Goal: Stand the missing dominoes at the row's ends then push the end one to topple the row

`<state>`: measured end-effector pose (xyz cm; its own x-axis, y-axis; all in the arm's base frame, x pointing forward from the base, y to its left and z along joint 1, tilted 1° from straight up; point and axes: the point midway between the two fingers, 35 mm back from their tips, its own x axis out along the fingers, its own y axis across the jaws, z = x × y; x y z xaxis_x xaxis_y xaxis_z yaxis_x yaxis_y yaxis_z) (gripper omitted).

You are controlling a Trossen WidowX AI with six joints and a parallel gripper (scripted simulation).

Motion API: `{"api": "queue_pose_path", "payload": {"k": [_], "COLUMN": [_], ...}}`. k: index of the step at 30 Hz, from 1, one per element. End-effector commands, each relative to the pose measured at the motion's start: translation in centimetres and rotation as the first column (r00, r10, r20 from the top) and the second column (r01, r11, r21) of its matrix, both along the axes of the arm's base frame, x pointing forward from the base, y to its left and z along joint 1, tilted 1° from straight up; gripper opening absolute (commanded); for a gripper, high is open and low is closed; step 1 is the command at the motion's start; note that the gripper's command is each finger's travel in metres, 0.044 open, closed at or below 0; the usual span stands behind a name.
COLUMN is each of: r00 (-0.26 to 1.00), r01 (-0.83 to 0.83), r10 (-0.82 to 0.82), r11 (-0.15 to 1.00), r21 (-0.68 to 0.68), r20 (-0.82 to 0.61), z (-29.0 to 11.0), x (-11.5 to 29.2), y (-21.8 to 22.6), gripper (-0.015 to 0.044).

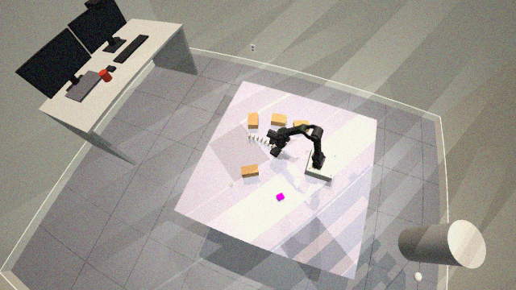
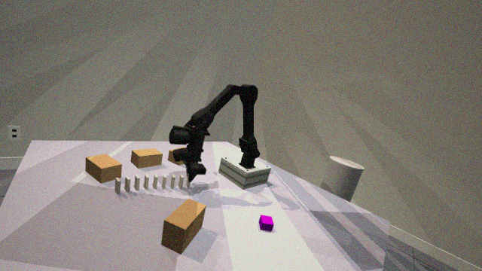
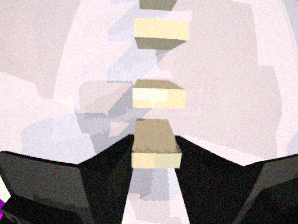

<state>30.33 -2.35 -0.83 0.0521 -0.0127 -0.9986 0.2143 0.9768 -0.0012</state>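
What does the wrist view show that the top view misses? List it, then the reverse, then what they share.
Only the wrist view: a domino gripped between the tool's fingers, lined up with the row ahead.

Only the top view: the desk with monitors, the four tan boxes such as the one at, the arm's base, the grey cylinder.

Both: the standing row, the tool at its end, the pale mat and the magenta cube, only a sliver of it at the wrist view's left edge.
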Motion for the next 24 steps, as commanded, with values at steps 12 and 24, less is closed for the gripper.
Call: {"api": "queue_pose_path", "payload": {"k": [12, 24], "r00": [1.0, 1.0], "r01": [-0.004, -0.001], "r10": [0.004, 0.001], "r11": [1.0, 1.0], "r21": [0.002, 0.001], "r20": [-0.002, -0.001], "z": [-0.2, 9.9], "x": [-0.1, 0.0], "y": [0.0, 0.1], "gripper": [0.037, 0.044]}}
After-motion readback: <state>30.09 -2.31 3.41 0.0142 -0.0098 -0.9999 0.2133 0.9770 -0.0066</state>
